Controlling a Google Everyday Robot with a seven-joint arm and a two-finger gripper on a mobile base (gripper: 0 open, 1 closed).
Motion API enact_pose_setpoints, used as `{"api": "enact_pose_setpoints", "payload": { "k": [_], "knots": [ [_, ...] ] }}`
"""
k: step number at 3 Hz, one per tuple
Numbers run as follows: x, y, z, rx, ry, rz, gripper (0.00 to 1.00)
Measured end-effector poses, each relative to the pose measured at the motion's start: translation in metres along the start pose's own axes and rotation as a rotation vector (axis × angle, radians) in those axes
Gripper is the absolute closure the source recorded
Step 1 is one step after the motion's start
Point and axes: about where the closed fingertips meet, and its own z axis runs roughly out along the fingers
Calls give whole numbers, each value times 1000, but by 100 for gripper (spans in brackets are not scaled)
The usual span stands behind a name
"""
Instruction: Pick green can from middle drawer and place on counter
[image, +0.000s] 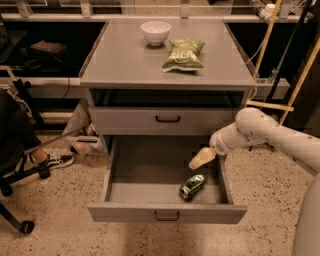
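Note:
The green can (192, 186) lies on its side on the floor of the open middle drawer (145, 172), near the front right corner. My gripper (201, 158), cream-coloured at the end of the white arm, hangs over the drawer's right side, a little above and behind the can and not touching it. The counter (125, 62) is the grey top of the cabinet, above the drawers.
A white bowl (155, 32) sits on the counter's back half and a green-and-white snack bag (184, 54) near its middle. The upper drawer front (167, 119) is closed. A shoe and chair legs (55, 161) are on the floor at the left. Wooden poles (295, 85) stand at the right.

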Motion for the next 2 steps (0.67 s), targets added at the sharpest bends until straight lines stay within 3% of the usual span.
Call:
{"api": "enact_pose_setpoints", "payload": {
  "k": [1, 2],
  "knots": [
    [36, -27, 15, 49, -10, 54, 0],
    [41, -30, 20, 54, -11, 62, 0]
  ]
}}
